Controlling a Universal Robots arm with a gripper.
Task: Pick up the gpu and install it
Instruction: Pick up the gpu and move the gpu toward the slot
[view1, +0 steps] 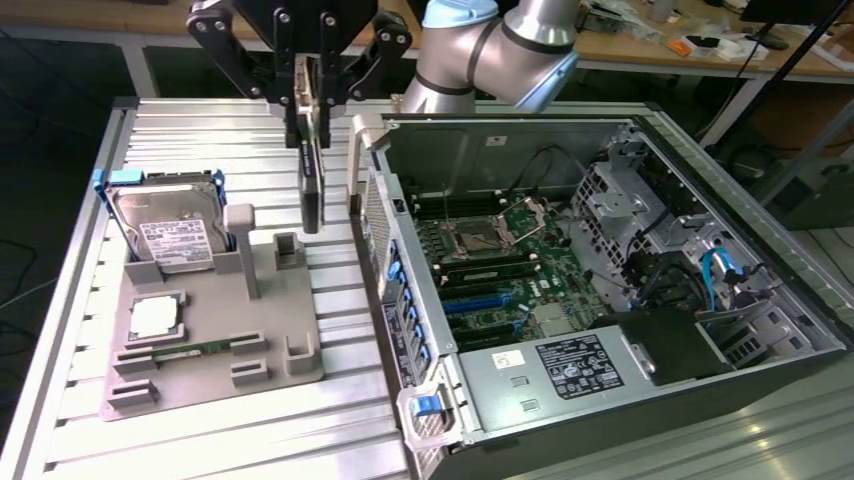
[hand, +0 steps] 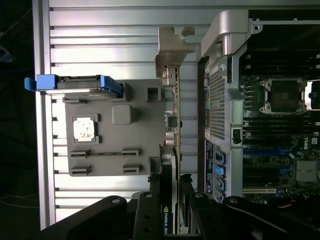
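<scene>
Above the bench (view1: 80, 300), between grey parts tray (view1: 214, 370) and open computer case (view1: 781, 290): tool (view1: 312, 105) clamped on the gpu (view1: 311, 185). Card hangs straight below the tool, long axis level, clear of the tray, near the case wall. Board slots (view1: 474, 300) lie toward the exterior view's right. NVIDIA print readable on the card in the wrist view; hard drive (view1: 167, 235) label too small to read.
</scene>
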